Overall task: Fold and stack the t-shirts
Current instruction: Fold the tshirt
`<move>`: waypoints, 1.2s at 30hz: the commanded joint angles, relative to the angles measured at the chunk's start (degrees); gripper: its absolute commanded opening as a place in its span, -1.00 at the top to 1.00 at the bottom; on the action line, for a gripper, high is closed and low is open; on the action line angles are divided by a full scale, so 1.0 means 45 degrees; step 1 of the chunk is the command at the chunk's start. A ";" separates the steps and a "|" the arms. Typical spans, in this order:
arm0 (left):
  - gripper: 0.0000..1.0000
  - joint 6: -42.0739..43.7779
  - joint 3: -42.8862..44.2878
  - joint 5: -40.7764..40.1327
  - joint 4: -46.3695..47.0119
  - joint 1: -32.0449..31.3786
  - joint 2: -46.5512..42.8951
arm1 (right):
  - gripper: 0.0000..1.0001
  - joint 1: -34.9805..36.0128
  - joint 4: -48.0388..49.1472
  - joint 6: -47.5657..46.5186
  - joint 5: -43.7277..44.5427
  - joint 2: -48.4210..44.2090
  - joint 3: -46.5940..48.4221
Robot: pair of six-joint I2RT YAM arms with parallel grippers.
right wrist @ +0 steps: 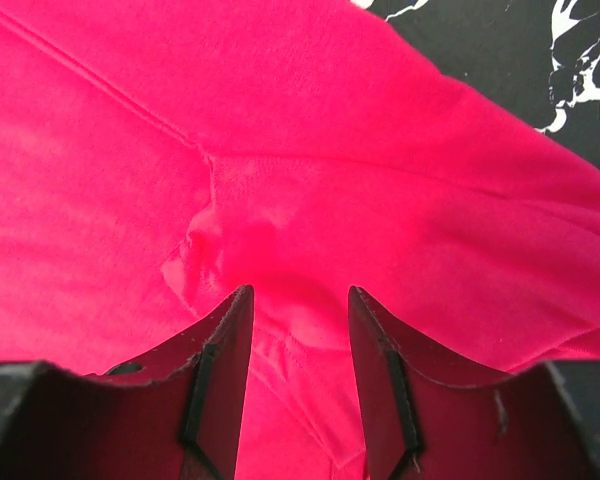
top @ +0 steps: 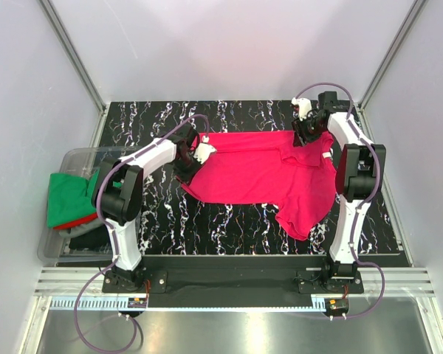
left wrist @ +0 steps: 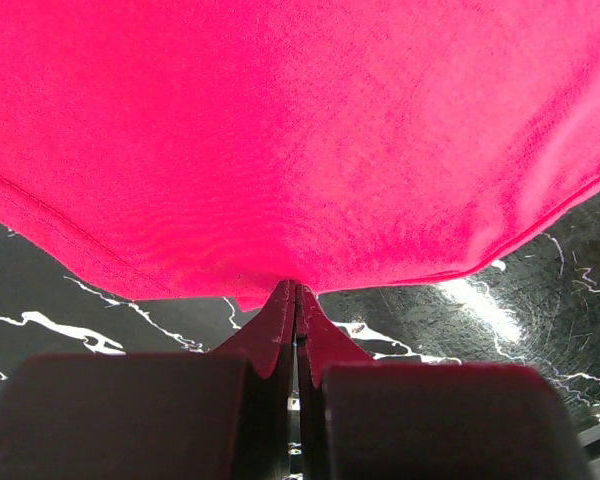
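Crimson t-shirt (top: 262, 173), spread across the black, white-veined marble-patterned table (top: 229, 228), between my two arms. Left gripper (left wrist: 296, 290): closed tight on the stitched hem at the shirt's left edge, which rises slightly off the table. Right gripper (right wrist: 300, 300): jaws parted over a puckered seam at the shirt's far right corner; I cannot tell whether the cloth is pinched. The fabric is a soft, matte knit, smooth in the middle, with a loose lobe drooping toward the near right. The green t-shirt (top: 66, 195), with a red one (top: 81, 221) under it, sits in a clear plastic bin (top: 74, 155), well apart at left.
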 commanded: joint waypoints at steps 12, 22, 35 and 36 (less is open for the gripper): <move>1.00 -0.0170 -0.0299 0.0001 0.0007 -0.0008 -0.0913 | 0.01 0.0792 0.0496 0.0456 -0.0291 0.0623 0.1317; 1.00 -0.0053 -0.0494 -0.0057 0.0260 0.0011 -0.0522 | 0.00 0.1046 0.0477 0.0339 -0.0057 0.0897 0.1650; 1.00 0.0084 -0.0397 -0.0214 0.0632 0.0128 0.0161 | 0.00 0.1183 0.0633 0.0281 0.0120 0.1482 0.1962; 1.00 0.0084 -0.0416 -0.0195 0.0632 0.0148 0.0200 | 0.00 0.1222 0.0652 0.0281 0.0158 0.1522 0.2001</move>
